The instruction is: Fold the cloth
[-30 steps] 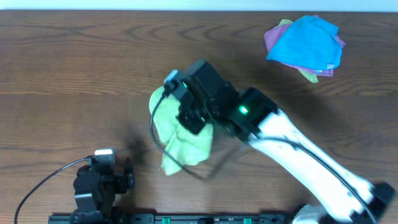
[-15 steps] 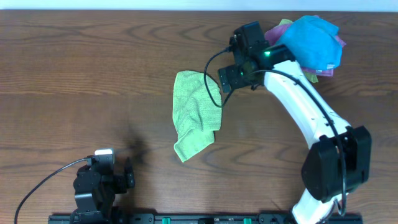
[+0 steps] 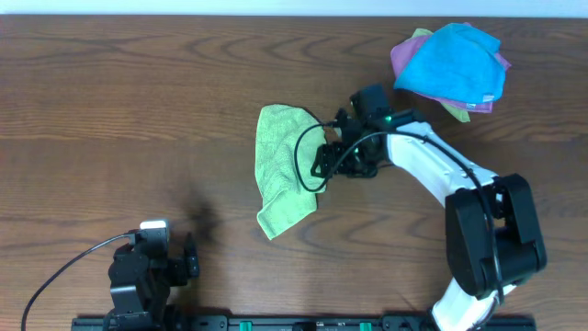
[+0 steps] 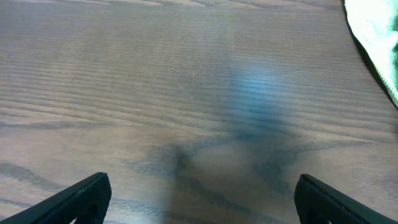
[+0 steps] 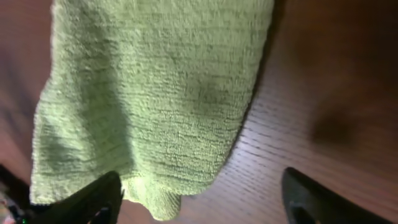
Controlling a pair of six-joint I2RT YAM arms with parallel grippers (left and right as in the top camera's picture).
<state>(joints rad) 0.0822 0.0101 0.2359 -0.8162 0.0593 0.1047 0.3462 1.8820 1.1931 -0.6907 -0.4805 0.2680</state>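
White right arm (image 3: 432, 167), black joints and end effector (image 5: 200, 202), looped black cable (image 3: 301, 158), perhaps a green LED (image 3: 388, 117).

You will note that the right gripper (image 3: 322, 167), which sat directly over the cloth (image 3: 285, 165) a second ago and had reached out beside the blue cloth (image 3: 452, 60) half a second ago, has now drawn back to the olive cloth's right edge, with its arm bent more sharply. The cloth, bunched beneath the gripper a second ago, now lies a little further right and further from you, stretched long and uncovered across most of its surface.
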